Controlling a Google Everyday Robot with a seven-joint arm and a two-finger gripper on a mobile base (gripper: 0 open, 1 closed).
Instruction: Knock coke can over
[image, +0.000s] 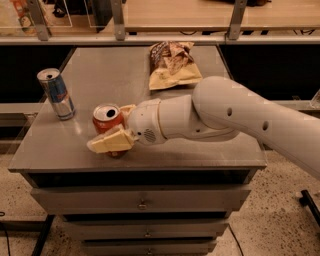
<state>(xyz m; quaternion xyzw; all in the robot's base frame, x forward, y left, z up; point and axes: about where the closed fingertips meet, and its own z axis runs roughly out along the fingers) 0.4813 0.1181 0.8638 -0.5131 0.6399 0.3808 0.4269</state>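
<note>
The red coke can (106, 119) stands near the front left of the grey table top (200, 150), its open silver top leaning a little to the left. My gripper (108, 127) reaches in from the right and straddles the can. One cream finger (111, 141) lies across the can's front lower part and the other (128, 108) sits behind it. The gripper is still closing on the can. The can's base is mostly hidden behind the front finger.
A slimmer blue-and-silver can (56, 93) stands upright at the table's left edge. A bag of chips (172, 65) lies at the back. My white arm (225, 115) crosses the table's right half. Drawers (142, 202) sit below the front edge.
</note>
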